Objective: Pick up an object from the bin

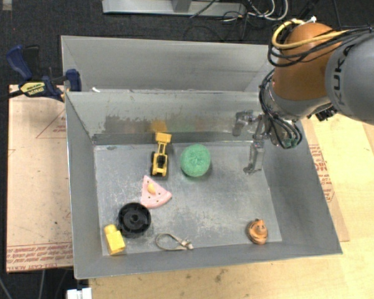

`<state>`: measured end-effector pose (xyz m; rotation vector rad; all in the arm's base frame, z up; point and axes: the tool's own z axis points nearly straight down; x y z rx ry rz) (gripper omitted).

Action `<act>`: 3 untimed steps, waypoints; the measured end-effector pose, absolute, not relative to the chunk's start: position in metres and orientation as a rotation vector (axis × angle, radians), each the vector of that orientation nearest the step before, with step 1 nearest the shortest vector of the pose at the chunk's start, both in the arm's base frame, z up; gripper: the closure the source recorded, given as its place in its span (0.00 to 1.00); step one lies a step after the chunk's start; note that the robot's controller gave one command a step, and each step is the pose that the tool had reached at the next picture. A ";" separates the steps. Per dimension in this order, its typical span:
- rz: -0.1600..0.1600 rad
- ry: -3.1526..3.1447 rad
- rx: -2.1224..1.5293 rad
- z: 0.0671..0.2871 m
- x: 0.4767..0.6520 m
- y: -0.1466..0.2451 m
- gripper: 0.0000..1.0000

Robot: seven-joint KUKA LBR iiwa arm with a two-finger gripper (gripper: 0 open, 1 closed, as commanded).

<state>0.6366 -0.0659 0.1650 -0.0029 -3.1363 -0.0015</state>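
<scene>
Your gripper (254,164) hangs over bare grey metal floor near the bin's (224,207) far right corner. You cannot tell whether its jaws are open or closed. The nearest thing is a round, fuzzy green ball (195,161), just beside a yellow toy digger (160,156) by the far wall. Toward the near left corner you have a pink wedge (154,193), a black ribbed wheel (134,219) and a yellow block (115,240). A thin wire loop (172,243) and a small orange-brown lump (257,231) lie along the near edge.
</scene>
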 end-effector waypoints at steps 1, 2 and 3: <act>-0.001 -3.144 -0.001 0.170 0.638 -0.066 0.00; 0.000 -3.145 0.015 0.145 0.623 -0.012 0.00; -0.003 -3.149 0.091 0.085 0.623 0.005 0.00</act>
